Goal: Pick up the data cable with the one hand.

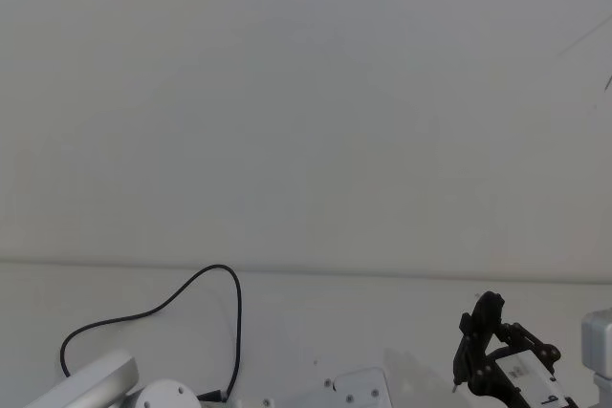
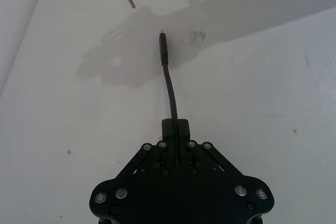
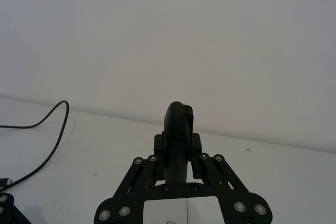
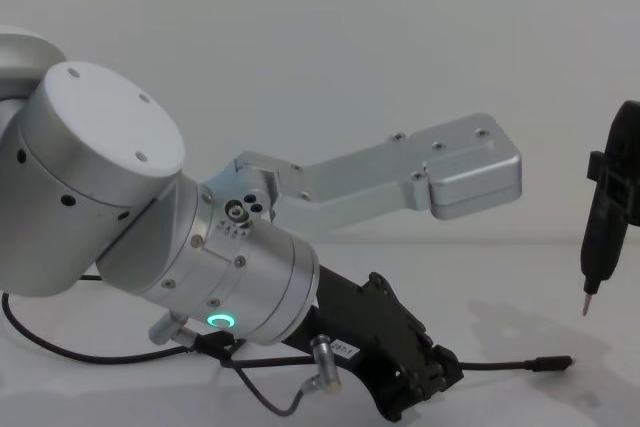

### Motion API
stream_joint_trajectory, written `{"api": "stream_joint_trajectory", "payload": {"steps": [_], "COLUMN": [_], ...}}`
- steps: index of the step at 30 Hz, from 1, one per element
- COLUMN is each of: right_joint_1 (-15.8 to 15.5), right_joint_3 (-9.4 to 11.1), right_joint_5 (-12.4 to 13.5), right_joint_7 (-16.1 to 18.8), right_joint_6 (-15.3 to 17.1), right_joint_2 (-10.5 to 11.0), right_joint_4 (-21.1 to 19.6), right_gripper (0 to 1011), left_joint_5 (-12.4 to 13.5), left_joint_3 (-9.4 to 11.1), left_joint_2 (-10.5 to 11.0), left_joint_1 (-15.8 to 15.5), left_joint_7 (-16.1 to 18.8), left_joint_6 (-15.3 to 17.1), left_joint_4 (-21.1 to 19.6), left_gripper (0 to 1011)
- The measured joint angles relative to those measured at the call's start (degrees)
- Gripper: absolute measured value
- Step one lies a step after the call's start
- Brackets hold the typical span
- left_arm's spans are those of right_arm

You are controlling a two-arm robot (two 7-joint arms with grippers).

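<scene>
The left gripper is a black angular linkage dotted with round silver screw heads. It sits low over the white matte table. Its fingers are drawn narrow and clamp the data cable a short way behind one end.

The cable is thin, round and black, with a smooth jacket. Its free stub projects forward from the jaws in a gentle curve and ends in a slim rectangular plug. It cannot be determined whether the plug touches the table or hangs just above it. The rest of the cable lies on the table in a wide open loop beside the left arm.

The left wrist is a thick silver cylinder with a lit green light ring. A short grey lead with a metal cylindrical connector hangs just beneath it.

The right gripper is off to the right. Its fingers are closed around a black pen-like tool. The tool has a rounded top and tapers to a pointed metal tip. The tip points down, above the table and near the plug.
</scene>
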Motion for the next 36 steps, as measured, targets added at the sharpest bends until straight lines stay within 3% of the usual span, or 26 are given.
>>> {"api": "stream_joint_trajectory", "payload": {"steps": [8, 17, 28, 36], "right_joint_1": [-0.08, -0.99, -3.65, -5.13], "right_joint_3": [0.22, 2.34, 7.07, 9.64], "right_joint_5": [0.00, 1.54, 7.82, 12.83], "right_joint_7": [0.00, 0.04, 1.21, 2.05], "right_joint_6": [-0.19, -0.85, 0.96, 2.69], "right_joint_2": [-0.08, -0.36, -0.95, -1.77], "right_joint_4": [-0.21, -3.19, -10.13, -13.51], "right_gripper": [268, 268, 268, 268], "left_joint_5": [0.07, 0.25, -2.09, -4.93], "left_joint_3": [-0.08, -1.36, -5.07, -7.78], "left_joint_2": [-0.04, -0.24, -0.29, 0.64], "left_joint_1": [0.04, 0.60, 1.27, 1.46], "left_joint_7": [0.08, 1.76, 2.75, 1.29], "left_joint_6": [-0.04, -1.63, -4.04, -5.76], "left_joint_4": [0.06, 0.54, 0.51, -0.64], "left_gripper": [43, 43, 43, 43]}}
